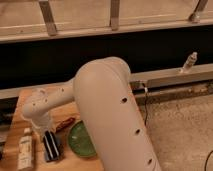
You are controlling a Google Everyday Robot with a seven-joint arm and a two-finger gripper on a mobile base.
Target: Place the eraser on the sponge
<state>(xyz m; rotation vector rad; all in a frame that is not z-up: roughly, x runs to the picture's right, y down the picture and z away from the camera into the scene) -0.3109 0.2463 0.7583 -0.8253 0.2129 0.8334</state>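
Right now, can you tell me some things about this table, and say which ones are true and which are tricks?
1. The green bowl sits on the wooden table. True.
2. The eraser is inside the bowl. False: it lies beside the bowl, and it looks to be on top of the blue-grey sponge.
3. The gripper is just above the eraser. True.
4. The reddish-brown object is down on the floor. False: it is on the table, next to the bowl.
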